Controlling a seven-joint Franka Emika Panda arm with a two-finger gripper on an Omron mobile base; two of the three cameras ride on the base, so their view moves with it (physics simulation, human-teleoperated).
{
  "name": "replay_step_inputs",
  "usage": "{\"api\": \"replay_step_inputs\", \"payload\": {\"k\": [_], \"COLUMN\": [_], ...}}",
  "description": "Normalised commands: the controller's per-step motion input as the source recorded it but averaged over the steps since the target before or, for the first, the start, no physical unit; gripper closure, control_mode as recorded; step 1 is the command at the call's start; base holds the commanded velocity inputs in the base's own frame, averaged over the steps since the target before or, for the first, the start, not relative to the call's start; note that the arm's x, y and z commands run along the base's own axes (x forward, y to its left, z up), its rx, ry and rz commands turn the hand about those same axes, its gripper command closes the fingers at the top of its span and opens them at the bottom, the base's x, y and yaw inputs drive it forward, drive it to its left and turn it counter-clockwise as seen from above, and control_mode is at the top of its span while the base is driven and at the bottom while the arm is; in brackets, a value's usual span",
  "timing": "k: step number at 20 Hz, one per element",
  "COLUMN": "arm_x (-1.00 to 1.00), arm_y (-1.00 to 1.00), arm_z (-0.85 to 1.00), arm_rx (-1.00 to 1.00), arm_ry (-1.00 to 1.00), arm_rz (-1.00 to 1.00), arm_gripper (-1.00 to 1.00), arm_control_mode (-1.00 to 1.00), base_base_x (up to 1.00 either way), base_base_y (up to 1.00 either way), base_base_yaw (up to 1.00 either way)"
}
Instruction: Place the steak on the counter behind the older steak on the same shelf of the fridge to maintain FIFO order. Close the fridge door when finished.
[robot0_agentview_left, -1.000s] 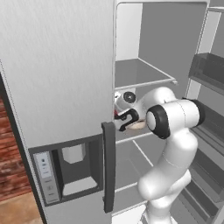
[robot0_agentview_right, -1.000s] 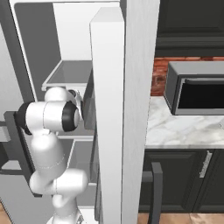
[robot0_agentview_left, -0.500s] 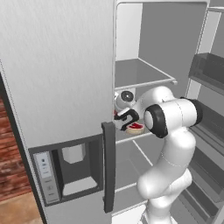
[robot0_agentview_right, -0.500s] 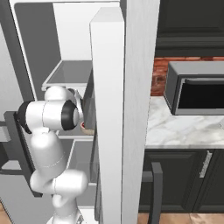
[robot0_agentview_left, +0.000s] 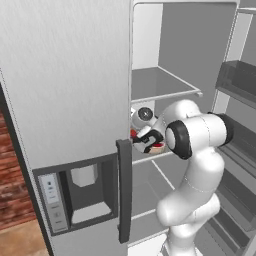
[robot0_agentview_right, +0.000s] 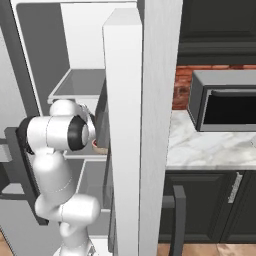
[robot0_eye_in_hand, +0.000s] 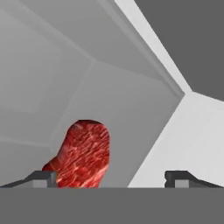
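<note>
Now the gripper (robot0_eye_in_hand: 111, 177) stands wide inside the fridge (robot0_agentview_left: 65, 75), the steak (robot0_eye_in_hand: 83, 153) lying on the shelf (robot0_eye_in_hand: 144, 122) just ahead by its left fingertip, so retreating straight back should avoid nudging it.

We saw a steak (robot0_eye_in_hand: 84, 153) of glossy red marbled with pale flecks, lying on a flat pale grey shelf (robot0_eye_in_hand: 131, 113). The fridge (robot0_agentview_left: 65, 80) was brushed silver-grey outside, with a dark bar handle (robot0_agentview_left: 124, 190). The counter (robot0_agentview_right: 210, 145) was white marble with grey veins, beneath a black-fronted microwave (robot0_agentview_right: 222, 100) and a red brick wall (robot0_agentview_right: 181, 87).
</note>
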Motion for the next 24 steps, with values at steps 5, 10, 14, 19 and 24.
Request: {"api": "replay_step_inputs", "payload": {"k": [5, 10, 14, 19, 24], "arm_x": [-0.72, -0.86, -0.94, -0.80, -0.79], "arm_y": [0.00, 0.00, 0.00, 0.00, 0.00], "arm_z": [0.62, 0.79, 0.71, 0.93, 0.92], "arm_rx": [-0.01, 0.00, 0.00, 0.00, 0.00], "arm_ry": [-0.10, -0.06, 0.00, 0.05, 0.11], "arm_rz": [0.01, 0.00, 0.00, 0.00, 0.00], "arm_gripper": [-1.00, -1.00, -1.00, -1.00, -1.00], "arm_control_mode": [-1.00, -1.00, -1.00, -1.00, -1.00], "base_base_x": [0.00, 0.00, 0.00, 0.00, 0.00], "base_base_y": [0.00, 0.00, 0.00, 0.00, 0.00], "base_base_yaw": [0.00, 0.00, 0.00, 0.00, 0.00]}}
